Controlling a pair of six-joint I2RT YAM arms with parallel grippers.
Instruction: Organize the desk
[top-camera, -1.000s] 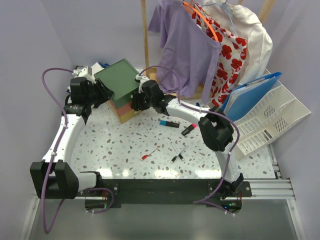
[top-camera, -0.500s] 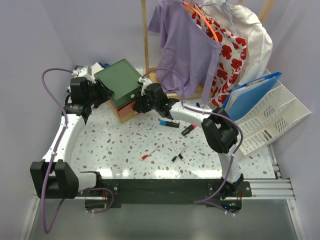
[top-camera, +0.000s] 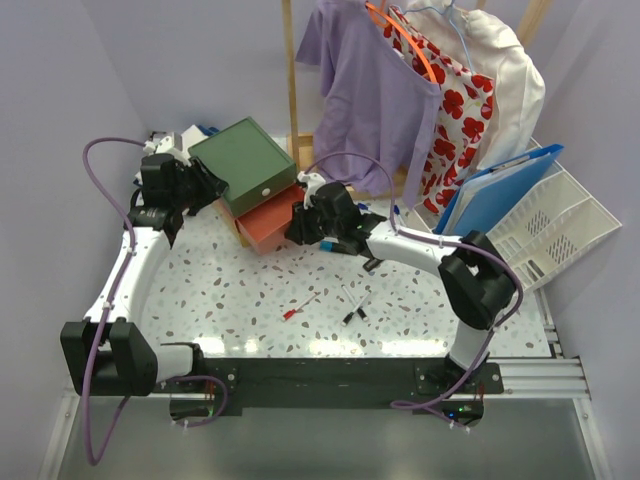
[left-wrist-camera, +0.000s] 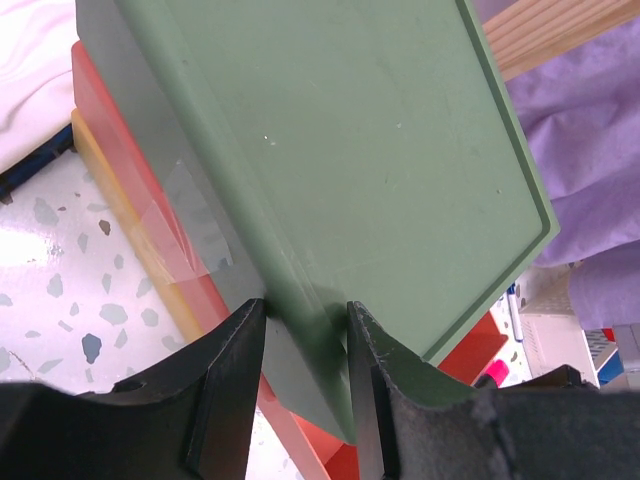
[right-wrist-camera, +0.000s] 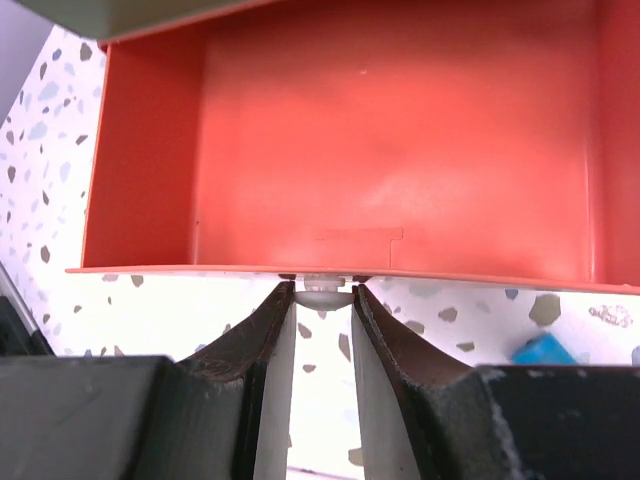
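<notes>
Both grippers are closed on the stacked drawers.
The left gripper clamps the edge of the green box, one finger on each side of its wall. Just below that grip sits the red drawer. The right gripper pinches the small white knob on the red drawer's front. The drawer juts out from under the green box toward this gripper. The speckled desk lies beneath both grippers. Pens lie on it, behind the right gripper toward the arm bases.
</notes>
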